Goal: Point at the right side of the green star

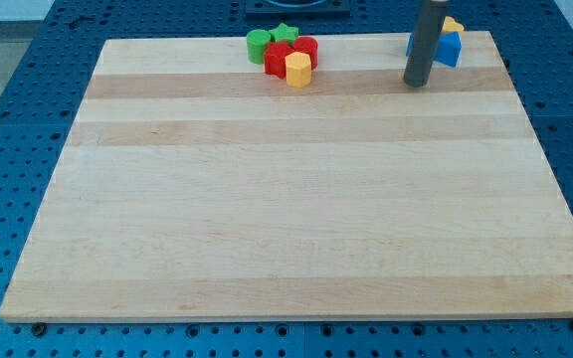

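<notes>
**Green star sits far from the rod**

The green star (285,34) is at the view's top, packed with a green round block (259,45), red blocks (280,58) and a yellow block (297,69). The rod has no claw. Its tip (416,84) rests well to the star's right, beside a blue block (449,49) on the wooden board (296,219).

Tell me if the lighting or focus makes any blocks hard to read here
Camera view: even, soft light, no glare on the board; my tip casts almost no shadow. The green star cluster is small but sharp; the rod hides part of the blue block.
</notes>
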You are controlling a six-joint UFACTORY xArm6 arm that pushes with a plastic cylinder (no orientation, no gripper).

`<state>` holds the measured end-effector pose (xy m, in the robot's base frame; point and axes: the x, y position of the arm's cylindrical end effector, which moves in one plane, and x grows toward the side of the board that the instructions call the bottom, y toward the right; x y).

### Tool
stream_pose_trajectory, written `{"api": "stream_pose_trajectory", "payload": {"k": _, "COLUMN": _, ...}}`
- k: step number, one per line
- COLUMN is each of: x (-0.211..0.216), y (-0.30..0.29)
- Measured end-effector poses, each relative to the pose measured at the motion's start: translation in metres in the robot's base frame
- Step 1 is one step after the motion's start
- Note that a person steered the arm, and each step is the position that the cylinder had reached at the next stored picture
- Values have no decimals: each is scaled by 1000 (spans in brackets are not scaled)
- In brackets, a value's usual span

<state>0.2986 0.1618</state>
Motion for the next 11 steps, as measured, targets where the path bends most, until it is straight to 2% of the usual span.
{"api": "stream_pose_trajectory", "payload": {"k": 2, "x": 1, "y": -4}}
{"api": "stream_pose_trajectory", "payload": {"k": 5, "x": 8, "y": -57}}
{"api": "stream_pose_trajectory", "payload": {"k": 8, "x": -45, "y": -59}}
{"api": "stream_pose_trajectory", "payload": {"k": 9, "x": -107, "y": -60}}
{"api": "stream_pose_trajectory", "payload": {"k": 11, "x": -107, "y": -64}}
